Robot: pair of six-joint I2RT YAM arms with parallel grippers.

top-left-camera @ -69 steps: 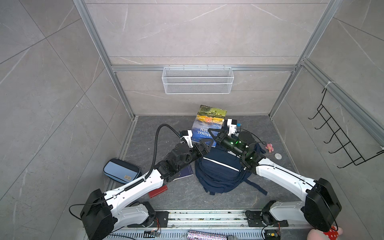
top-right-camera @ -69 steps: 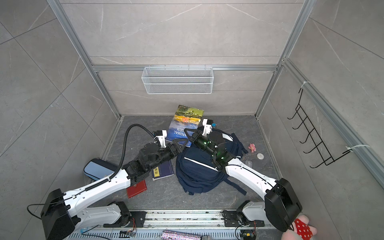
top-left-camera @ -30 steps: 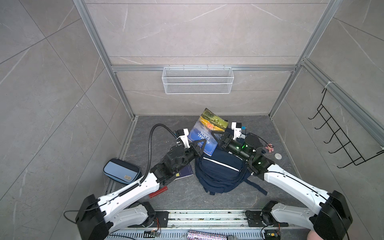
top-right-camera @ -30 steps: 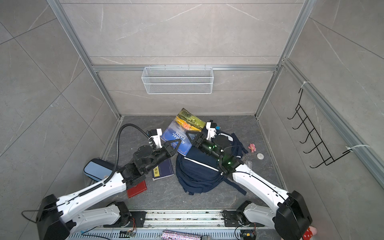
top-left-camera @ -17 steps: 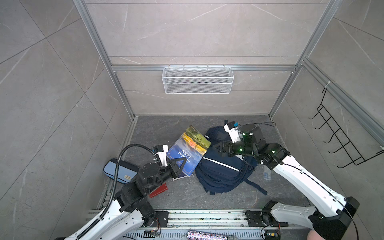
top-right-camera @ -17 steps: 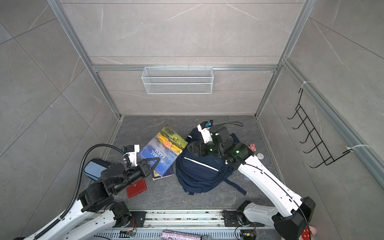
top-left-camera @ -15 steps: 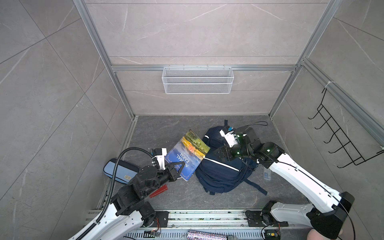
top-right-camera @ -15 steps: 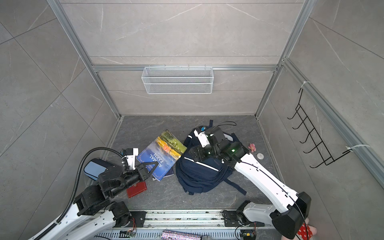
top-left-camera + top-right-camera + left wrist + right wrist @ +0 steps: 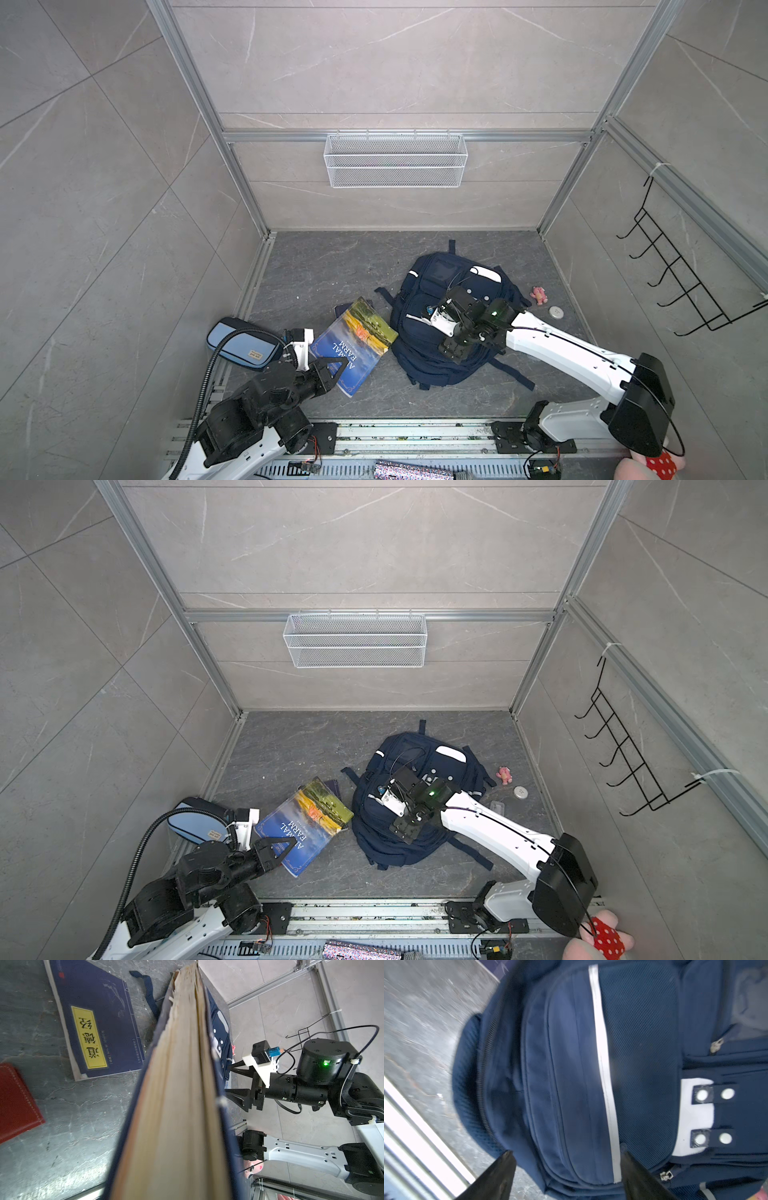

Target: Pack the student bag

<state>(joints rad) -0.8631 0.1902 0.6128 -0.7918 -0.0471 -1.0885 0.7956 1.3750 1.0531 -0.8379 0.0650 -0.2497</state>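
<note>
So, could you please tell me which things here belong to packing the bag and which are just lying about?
Job, likely: backpack, book in the left gripper, blue booklet, red notebook, pencil case.
Lying about: pink toy, white disc, wire basket.

place: robot lab cell | cues: aluminium frame [image 9: 274, 136], grey wall panels [image 9: 395, 54], wire basket [image 9: 395, 166], mounting rail [image 9: 415, 433]
</note>
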